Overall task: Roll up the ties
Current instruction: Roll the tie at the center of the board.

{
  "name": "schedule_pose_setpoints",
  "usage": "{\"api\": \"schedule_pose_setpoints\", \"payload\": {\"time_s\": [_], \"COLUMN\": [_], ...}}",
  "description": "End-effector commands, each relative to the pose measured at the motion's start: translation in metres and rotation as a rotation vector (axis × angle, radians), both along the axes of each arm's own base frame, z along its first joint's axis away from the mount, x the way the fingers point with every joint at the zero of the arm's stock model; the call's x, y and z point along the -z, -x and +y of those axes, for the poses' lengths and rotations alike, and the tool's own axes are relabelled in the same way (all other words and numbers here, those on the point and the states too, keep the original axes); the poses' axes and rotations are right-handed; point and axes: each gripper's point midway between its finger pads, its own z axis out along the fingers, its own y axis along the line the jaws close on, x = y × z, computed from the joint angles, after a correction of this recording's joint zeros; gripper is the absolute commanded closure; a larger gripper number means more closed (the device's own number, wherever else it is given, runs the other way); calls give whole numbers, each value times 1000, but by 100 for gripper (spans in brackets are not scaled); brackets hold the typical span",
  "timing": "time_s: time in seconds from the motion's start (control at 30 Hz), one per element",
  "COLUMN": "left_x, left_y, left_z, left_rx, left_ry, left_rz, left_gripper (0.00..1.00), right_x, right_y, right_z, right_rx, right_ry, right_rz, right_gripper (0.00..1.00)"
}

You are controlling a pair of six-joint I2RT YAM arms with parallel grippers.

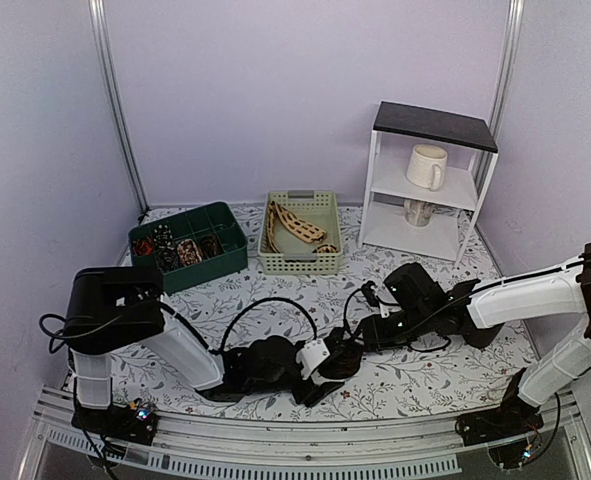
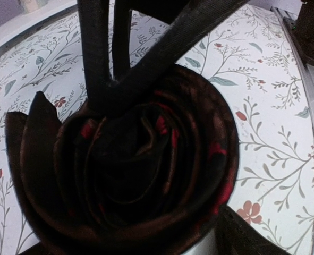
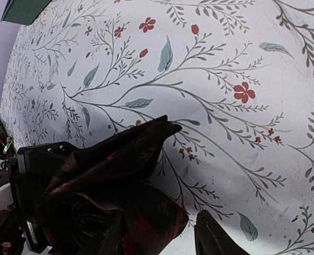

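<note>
One dark tie [image 2: 146,175], rolled into a coil, is sitting between the wide-set jaws of the left claw [image 1: 327,368]; whether it is held cannot be determined. The right claw [image 1: 357,343] is standing partly parted at the coil's edge, with its grip equally unclear.

Well beyond both claws, one beige tie [image 1: 293,225] is lying in one basket [image 1: 300,266]. Small coils [image 1: 175,248], too small to count, are sitting in one green tray [image 1: 215,266]. Beyond the right claw, one shelf [image 1: 435,125] is carrying two mugs [image 1: 427,166].

The rolled dark tie [image 2: 146,175] is running off the lower edge in both wrist views. In the top view, green tray [image 1: 207,270] contents are appearing too small to identify.
</note>
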Motion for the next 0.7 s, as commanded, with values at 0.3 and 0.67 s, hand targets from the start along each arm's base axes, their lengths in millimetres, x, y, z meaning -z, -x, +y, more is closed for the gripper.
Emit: {"api": "schedule_pose_setpoints", "payload": {"time_s": [0.3, 0.67], "left_x": [-13, -22], "left_y": [-16, -20], "left_z": [1, -7], "left_rx": [-67, -45], "left_ry": [-21, -39], "left_rz": [-6, -27], "left_gripper": [19, 17], "right_x": [3, 3], "right_y": [-1, 0], "right_z": [0, -3], "right_rx": [-12, -1], "right_ry": [14, 17], "right_rz": [-17, -16], "right_gripper": [54, 54]}}
